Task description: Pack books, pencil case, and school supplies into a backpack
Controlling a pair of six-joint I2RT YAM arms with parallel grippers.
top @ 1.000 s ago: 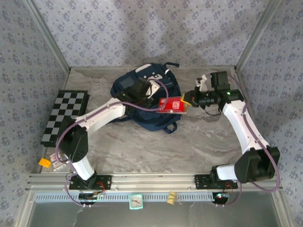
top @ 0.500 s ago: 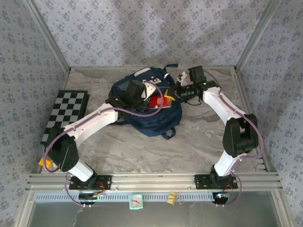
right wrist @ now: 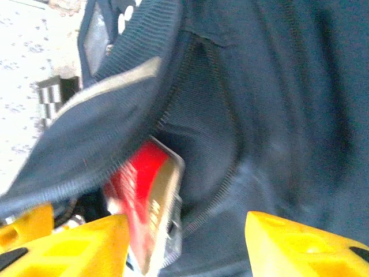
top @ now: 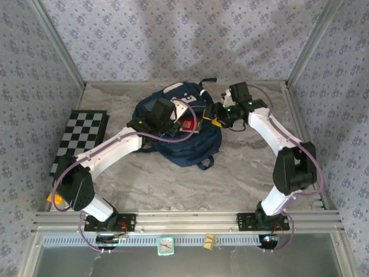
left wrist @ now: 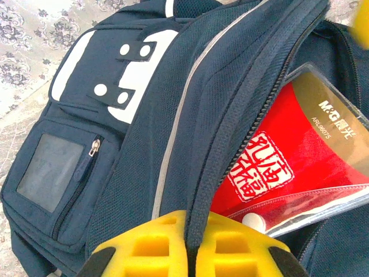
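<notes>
- Left wrist view: red box [left wrist: 277, 150] sits partway inside the backpack [left wrist: 132, 156], sticking out of the unzipped main opening.
- left gripper [left wrist: 187, 245] is pinched tight on the zipper edge of that opening.
- right gripper [right wrist: 184, 239] has its jaws apart with nothing clamped, and the box is just beside one finger.
- backpack lies on the table [top: 242, 173] toward the back, with the chessboard [top: 78, 141] well off at the left edge.
</notes>
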